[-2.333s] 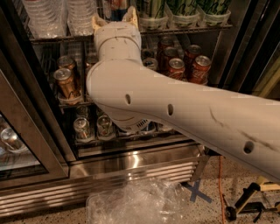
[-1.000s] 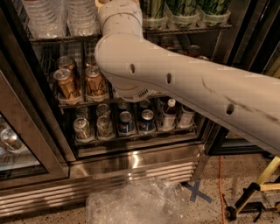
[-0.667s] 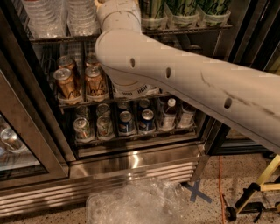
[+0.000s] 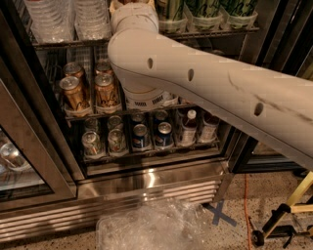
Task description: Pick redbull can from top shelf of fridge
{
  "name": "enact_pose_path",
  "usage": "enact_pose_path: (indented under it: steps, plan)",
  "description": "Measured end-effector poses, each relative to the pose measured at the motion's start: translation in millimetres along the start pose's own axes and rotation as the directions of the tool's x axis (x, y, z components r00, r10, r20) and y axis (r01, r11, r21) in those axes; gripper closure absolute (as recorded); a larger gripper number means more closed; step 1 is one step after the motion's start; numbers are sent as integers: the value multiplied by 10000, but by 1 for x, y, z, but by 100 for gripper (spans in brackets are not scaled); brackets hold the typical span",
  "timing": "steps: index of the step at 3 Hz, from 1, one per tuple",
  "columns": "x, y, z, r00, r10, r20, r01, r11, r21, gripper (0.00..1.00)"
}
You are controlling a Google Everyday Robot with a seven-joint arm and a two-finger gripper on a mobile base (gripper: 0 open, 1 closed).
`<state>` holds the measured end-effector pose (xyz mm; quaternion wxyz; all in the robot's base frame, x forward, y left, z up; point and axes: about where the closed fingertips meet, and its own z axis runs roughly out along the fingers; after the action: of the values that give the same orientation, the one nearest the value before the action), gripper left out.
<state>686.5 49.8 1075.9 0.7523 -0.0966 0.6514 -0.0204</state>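
My white arm [image 4: 205,93] crosses the view from the lower right and reaches up into the fridge [image 4: 146,183]. Its wrist [image 4: 133,17] runs off the top edge of the view, so the gripper is mostly above the frame and barely visible. The highest rack in view, the top shelf [image 4: 220,32], holds clear plastic bottles [image 4: 54,19] on the left and green cans [image 4: 205,12] in clear trays on the right. No redbull can shows; the arm hides the middle of the top shelf.
Gold cans [image 4: 73,93] stand on the middle rack. The lower rack holds several cans [image 4: 141,135] and bottles [image 4: 188,127]. A closed glass door [image 4: 19,161] is at the left. A clear plastic bin [image 4: 156,227], blue floor tape [image 4: 219,215] and a yellow-black stand [image 4: 283,215] are below.
The arm has risen and swung further into the fridge, so the lower rack's cans and bottles now show. In the last second it has barely moved.
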Motion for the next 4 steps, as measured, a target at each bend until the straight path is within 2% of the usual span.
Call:
enact_pose_path:
  steps: [2, 3, 4]
  plan:
    - [0, 0, 0, 10000, 1, -3, -1, 10000, 1, 94]
    - [-19, -5, -11, 9989, -167, 430, 158, 9996, 221, 100]
    - [-48, 1, -36, 9955, -99, 942, 108, 9999, -91, 100]
